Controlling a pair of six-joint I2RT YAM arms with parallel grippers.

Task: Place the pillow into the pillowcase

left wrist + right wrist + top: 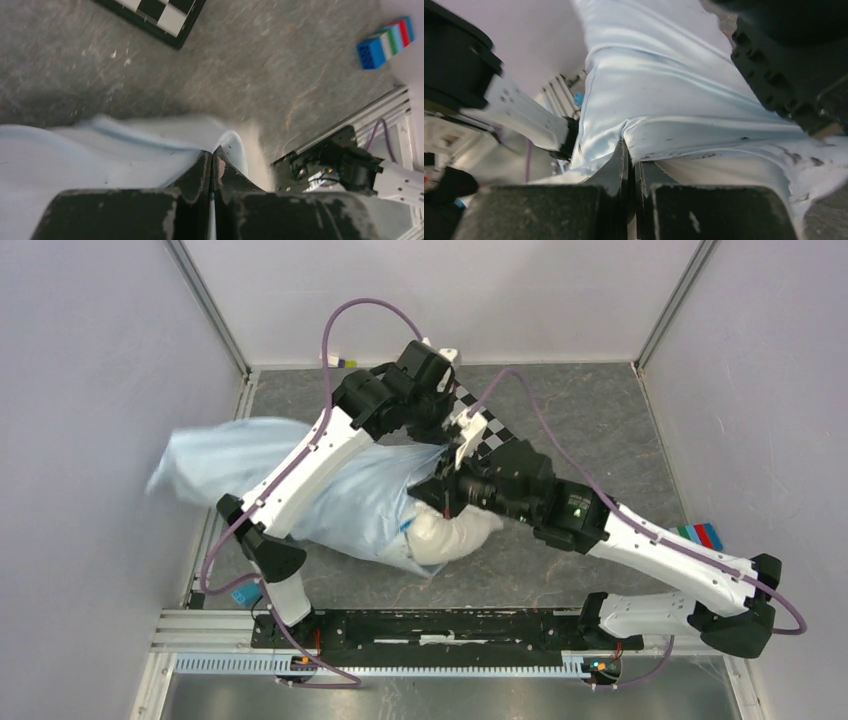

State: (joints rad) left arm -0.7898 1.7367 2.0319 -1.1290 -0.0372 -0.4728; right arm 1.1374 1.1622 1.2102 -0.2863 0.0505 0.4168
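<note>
Pillow (455, 537) is sitting mostly inside pillowcase (250, 460), w/ only its cream end poking out just under the right gripper (629, 162). That gripper is pinching the case hem, jaws closed tight. Left gripper (212, 167) is clamping the hem likewise, just beyond it. Both are prob. stretching the mouth so cloth slides over the rest.

Checkerboard panel (160, 14), striped coloured block (386, 42), mottled grey tabletop (590, 410)
</note>
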